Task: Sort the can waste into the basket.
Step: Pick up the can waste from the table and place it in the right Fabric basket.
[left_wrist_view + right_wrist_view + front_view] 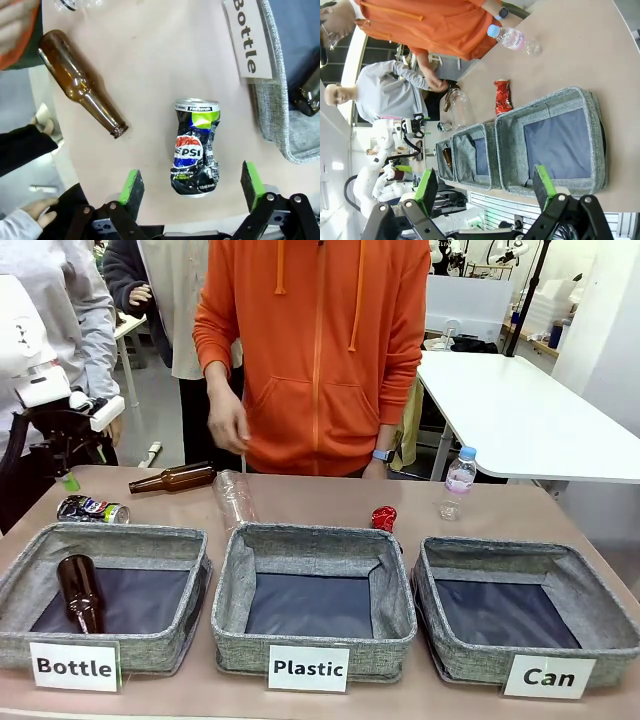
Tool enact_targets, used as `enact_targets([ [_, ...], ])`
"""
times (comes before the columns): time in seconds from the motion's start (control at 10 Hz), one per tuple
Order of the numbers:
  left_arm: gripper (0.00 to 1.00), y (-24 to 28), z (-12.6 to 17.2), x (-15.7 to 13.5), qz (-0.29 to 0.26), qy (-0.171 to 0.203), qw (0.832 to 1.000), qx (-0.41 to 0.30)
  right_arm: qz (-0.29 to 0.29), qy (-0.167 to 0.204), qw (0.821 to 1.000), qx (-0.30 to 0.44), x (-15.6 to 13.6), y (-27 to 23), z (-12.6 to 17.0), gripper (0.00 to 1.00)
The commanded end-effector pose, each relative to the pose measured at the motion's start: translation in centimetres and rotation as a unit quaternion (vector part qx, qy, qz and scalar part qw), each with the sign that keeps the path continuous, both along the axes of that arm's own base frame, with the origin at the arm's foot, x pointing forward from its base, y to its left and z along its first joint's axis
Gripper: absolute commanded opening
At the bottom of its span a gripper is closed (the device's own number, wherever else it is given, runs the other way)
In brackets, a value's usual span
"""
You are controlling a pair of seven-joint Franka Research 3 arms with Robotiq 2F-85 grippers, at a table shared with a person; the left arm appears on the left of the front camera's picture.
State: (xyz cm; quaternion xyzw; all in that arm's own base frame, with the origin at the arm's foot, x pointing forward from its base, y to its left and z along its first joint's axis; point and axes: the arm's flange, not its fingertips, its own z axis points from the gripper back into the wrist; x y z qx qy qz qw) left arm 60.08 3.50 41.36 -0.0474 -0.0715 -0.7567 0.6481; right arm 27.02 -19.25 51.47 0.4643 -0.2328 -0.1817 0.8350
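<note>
- Neither can is sorted: the Can basket (500, 548) at the right end of the row holds nothing, so this is the very start of the first pick.
- The left gripper (192, 181) hangs open above the dark can (196, 147). In its wrist view, a green pad stands on either side of the can's lower end and touches nothing.
- That dark can lies flat on the surface (320, 502), just behind the Bottle basket (100, 540) at the left end. A brown bottle (80, 85) lies near it, its neck pointing toward the can.
- The red can (384, 518) sits on the surface near the gap between the Plastic basket (310, 540) and the Can basket.
- The right gripper (486, 186) is open too and holds nothing. It is up at the right end of the surface, looking down on the Can basket.
- A person (320, 350) in an orange hoodie stands at the far side, hands off the cans.
- To my eye the step in hand is the approach to the dark can. Next the left gripper should drop straight down until its pads straddle the crumpled middle, then close.
- It will need to keep clear of the bottle's neck and the basket wall.
- After that comes a long carry past two baskets to the right end. The red can looks the easier reach for the right arm.
</note>
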Motion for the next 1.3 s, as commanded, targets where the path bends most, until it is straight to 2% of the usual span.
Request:
enact_targets([
  [0.0,1.0,0.1,-0.4,-0.5,-0.017,-0.008,1.0,0.024,0.005,-0.017,1.0,0.003,0.1,-0.2,0.0,1.0],
  [0.1,1.0,0.3,-0.7,-1.4,-0.021,0.006,0.999,0.032,0.005,-0.017,1.0,0.003,0.1,-0.2,0.0,1.0],
  [0.2,1.0,2.8,0.6,-3.5,-0.022,-0.007,1.0,0.005,0.005,-0.017,1.0,0.003,0.1,-0.2,0.0,1.0],
  [0.4,1.0,9.2,3.8,-9.6,0.01,-0.054,0.996,-0.071,0.005,-0.017,1.0,0.003,0.1,-0.2,0.0,1.0],
  [0.5,1.0,12.5,4.9,-13.2,0.044,-0.081,0.991,-0.094,0.005,-0.017,1.0,0.003,0.1,-0.2,0.0,1.0],
  [0.6,1.0,15.4,5.2,-16.4,0.103,-0.085,0.983,-0.126,0.005,-0.017,1.0,0.003,0.1,-0.2,0.0,1.0],
  [0.7,1.0,17.6,5.1,-18.6,0.151,-0.048,0.969,-0.192,0.005,-0.017,1.0,0.003,0.1,-0.2,0.0,1.0],
  [0.9,1.0,21.4,4.4,-22.0,0.301,0.0,0.903,-0.306,0.005,-0.017,1.0,0.003,0.1,-0.2,0.0,1.0],
  [1.0,1.0,22.9,3.7,-23.5,0.336,-0.008,0.873,-0.353,0.005,-0.017,1.0,0.003,0.1,-0.2,0.0,1.0],
  [1.1,1.0,23.9,3.8,-24.5,0.39,-0.003,0.826,-0.408,0.005,-0.017,1.0,0.003,0.1,-0.2,0.0,1.0],
  [1.2,1.0,24.4,3.7,-24.9,0.37,0.005,0.823,-0.43,0.005,-0.017,1.0,0.003,0.1,-0.2,0.0,1.0],
])
